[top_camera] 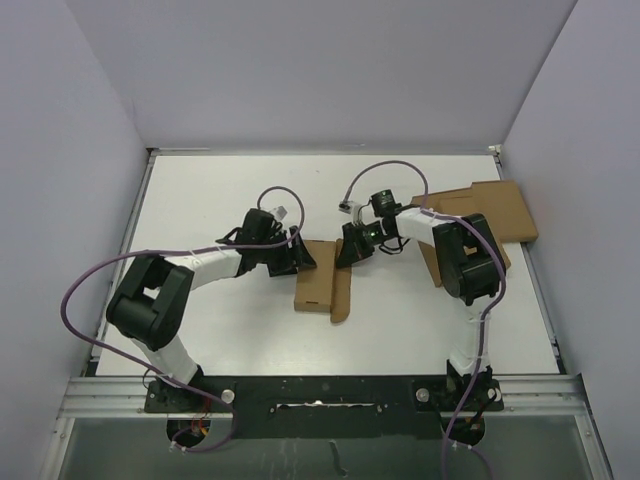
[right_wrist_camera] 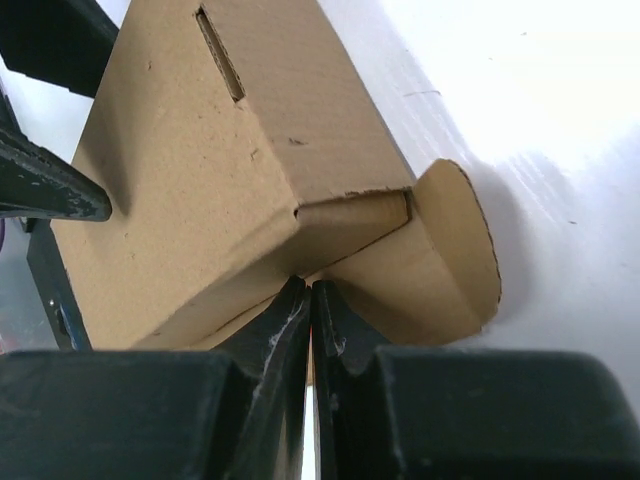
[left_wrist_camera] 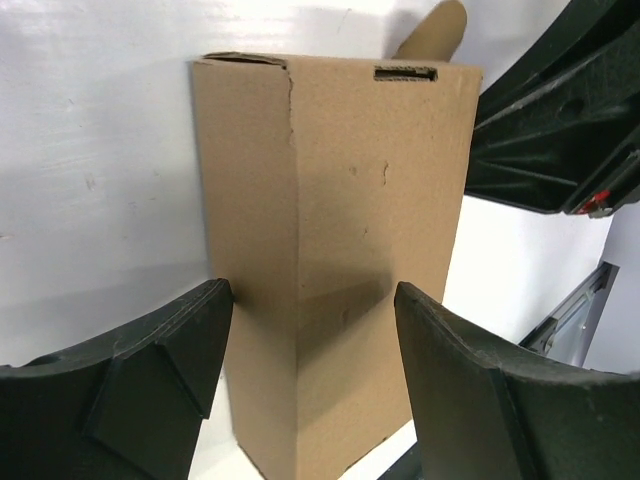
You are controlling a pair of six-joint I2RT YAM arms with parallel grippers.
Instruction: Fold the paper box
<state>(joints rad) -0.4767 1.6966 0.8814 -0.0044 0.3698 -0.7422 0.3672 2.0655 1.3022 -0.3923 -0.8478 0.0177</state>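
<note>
top external view: the paper box (top_camera: pixel 318 285) is lying on the white table (top_camera: pixel 200 200) near the middle, between the two arms. a darker strip of cardboard is running along its right side. the left gripper (top_camera: pixel 300 258) is reaching in from the left and meeting the box at its far left corner. the right gripper (top_camera: pixel 350 250) is reaching in from the right and meeting the far end of that darker strip. a larger flat cardboard slab (top_camera: pixel 505 210) is lying toward the table's far right, partly under the right arm and well apart from the box.

left wrist view: the box is filling the middle of the frame, with one folded corner edge facing the camera and running away from it. the left gripper's black fingers (left_wrist_camera: pixel 150 380) are standing fairly wide, one on each side of that corner. the claw is still part open, so it is not yet clasping the box. a narrow slot (left_wrist_camera: pixel 405 73) is showing near the box's far edge, and a rounded tab (left_wrist_camera: pixel 435 28) is poking out beyond it. part of the right gripper is hanging in the upper right, just beside the box.

right wrist view: the right gripper's fingers (right_wrist_camera: pixel 275 330) are pressing tightly together with hardly a gap between them. their tips are touching the box's near lower edge, where the rounded tab is sticking out onto the table. whether any cardboard is caught between them cannot be told. the slot is showing on the box's upper face, and the left gripper is showing dark at the left edge.
</note>
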